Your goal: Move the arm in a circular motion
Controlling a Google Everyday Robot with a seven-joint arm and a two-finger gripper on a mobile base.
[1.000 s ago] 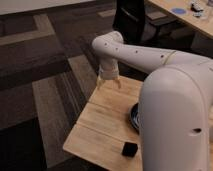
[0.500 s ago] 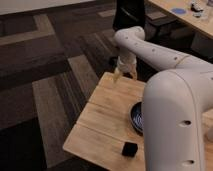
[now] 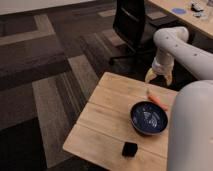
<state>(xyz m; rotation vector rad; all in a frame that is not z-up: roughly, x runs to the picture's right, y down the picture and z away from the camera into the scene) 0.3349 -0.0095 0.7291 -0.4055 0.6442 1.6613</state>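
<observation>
Dark carpet [image 3: 40,90] at left; a wooden table [image 3: 107,115] holds a small black block [image 3: 130,148], a dark blue bowl [image 3: 149,118] and an orange carrot-like piece [image 3: 157,101]; above the table's far edge hangs the gripper [image 3: 159,77], fingers spread, empty; the arm [image 3: 182,42] bends in from the right, seemingly partway round its circle; next, a smooth curving sweep kept above the bowl.
</observation>
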